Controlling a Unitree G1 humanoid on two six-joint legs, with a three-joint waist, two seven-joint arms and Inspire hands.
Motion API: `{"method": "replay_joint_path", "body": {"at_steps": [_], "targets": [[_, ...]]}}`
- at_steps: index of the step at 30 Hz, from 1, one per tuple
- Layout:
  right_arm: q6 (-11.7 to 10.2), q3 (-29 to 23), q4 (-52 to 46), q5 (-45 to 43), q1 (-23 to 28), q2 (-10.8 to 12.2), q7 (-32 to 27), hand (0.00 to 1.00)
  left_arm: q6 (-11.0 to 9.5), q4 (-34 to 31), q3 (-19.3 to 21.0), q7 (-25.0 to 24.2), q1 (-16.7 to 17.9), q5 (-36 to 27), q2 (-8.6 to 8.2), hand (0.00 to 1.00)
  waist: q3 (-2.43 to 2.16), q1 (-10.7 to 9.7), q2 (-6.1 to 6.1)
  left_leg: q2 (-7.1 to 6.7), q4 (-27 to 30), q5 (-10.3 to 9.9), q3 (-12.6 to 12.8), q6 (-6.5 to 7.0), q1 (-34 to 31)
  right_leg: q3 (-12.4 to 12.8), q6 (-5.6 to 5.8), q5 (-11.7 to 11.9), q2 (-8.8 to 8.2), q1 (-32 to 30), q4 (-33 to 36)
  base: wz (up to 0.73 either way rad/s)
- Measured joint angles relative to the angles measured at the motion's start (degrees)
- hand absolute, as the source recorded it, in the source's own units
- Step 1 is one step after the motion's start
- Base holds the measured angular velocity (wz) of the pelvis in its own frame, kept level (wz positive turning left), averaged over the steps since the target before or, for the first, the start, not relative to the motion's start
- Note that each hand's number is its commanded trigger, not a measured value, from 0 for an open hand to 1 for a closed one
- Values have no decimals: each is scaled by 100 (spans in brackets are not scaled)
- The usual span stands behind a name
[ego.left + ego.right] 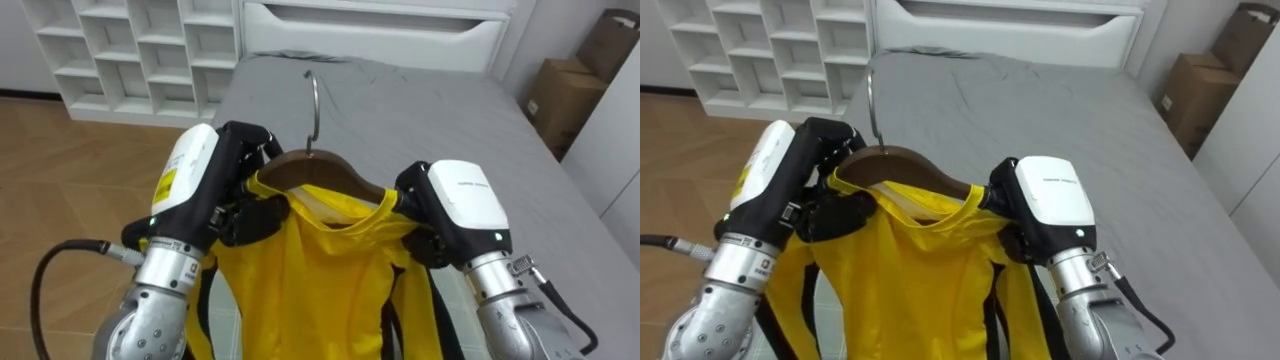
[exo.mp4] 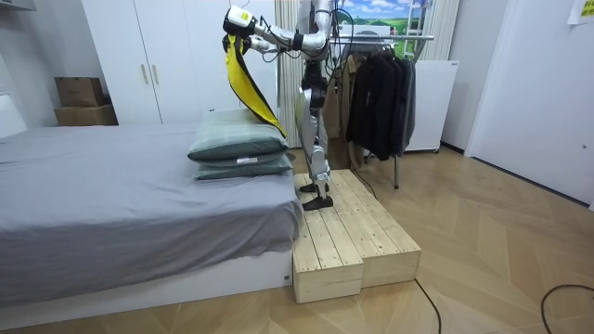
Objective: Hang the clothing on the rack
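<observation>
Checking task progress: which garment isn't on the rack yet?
The yellow shirt, on a wooden hanger held by the left hand and right hand; the dark clothes hang on the rack.

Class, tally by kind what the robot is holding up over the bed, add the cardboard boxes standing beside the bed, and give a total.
yellow garment: 1
wooden hanger: 1
cardboard boxes: 2
Total: 4

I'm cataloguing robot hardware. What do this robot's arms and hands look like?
The left hand and right hand each have a white boxy shell on the back and black fingers; the left carries a yellow sticker, the right small dark print. Both forearms are silver metal; a black cable loops from the left wrist.
</observation>
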Motion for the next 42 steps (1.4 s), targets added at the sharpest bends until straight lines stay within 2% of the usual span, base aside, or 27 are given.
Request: {"method": "replay_joint_path", "body": {"at_steps": [4, 5, 6, 7, 8, 14, 20, 29, 34, 39, 42], "targets": [[-90, -8, 173, -55, 0, 5, -3, 100, 1, 13, -49, -9, 0, 29, 1, 100, 8, -3, 7, -1, -12, 0, -1, 0, 61, 8, 0, 0, 3, 58, -12, 0], [-102, -8, 201, -59, 0, 9, -4, 100, 1, 35, -56, -9, 0, 29, -1, 73, 10, -5, 11, -1, -16, 0, 0, 0, 62, 9, 0, 0, 3, 56, -12, 0], [-119, -8, 221, -59, 0, 10, -4, 100, 2, 41, -60, -9, 0, 29, -2, 62, 10, -6, 13, -1, -17, 0, 0, 0, 62, 9, 0, 0, 3, 56, -12, 0], [-153, -8, 272, -58, 0, 11, -7, 100, 5, 46, -66, -11, 1, 31, 2, 22, 11, -12, 15, 0, -17, 0, 0, 0, 62, 9, 0, 0, 7, 56, -11, 0], [-157, -8, 318, -58, 0, 11, -6, 100, 8, 46, -66, -12, 1, 31, 3, 0, 15, -15, 22, 0, -18, 0, 0, 0, 62, 9, 0, 0, 9, 56, -10, 0], [-152, -8, 350, -48, 1, 11, 1, 100, 8, 45, -66, -11, 1, 12, -7, 0, 15, -39, 90, -1, -71, 0, -16, 0, 72, 9, 0, 1, 27, 47, -5, 1], [-152, -8, 349, -29, 1, 12, 53, 100, 7, 45, -66, 22, 8, -239, -60, 0, 1, -73, 112, -5, -65, 1, -19, -2, 93, 7, -1, 1, 32, 65, -6, 1], [-145, -10, 349, 1, 21, 6, 88, 100, 8, 46, -79, 22, 72, -422, -49, 0, -1, -180, 119, 6, -66, 1, -6, -2, 159, 7, -1, 1, 25, 125, -16, 0], [-160, -47, 349, -7, 20, 3, 82, 100, 7, 46, -80, 22, 73, -439, -49, 0, -25, -276, 158, 2, -53, 1, -4, -2, 159, 2, 0, 1, 9, 131, -3, 0], [-206, -298, 349, -18, 27, -2, 76, 100, 4, 45, -73, 10, 73, -444, -59, 0, -40, -284, 180, 7, -42, 0, 37, -1, 153, 7, 2, 3, 1, 116, 14, -3], [-221, -458, 349, -38, 33, -38, 58, 100, 3, 46, -54, 3, 73, -451, -40, 0, -79, -309, 230, 6, -66, 0, 32, 0, 173, 8, 3, 4, 2, 125, 16, 1]]}}
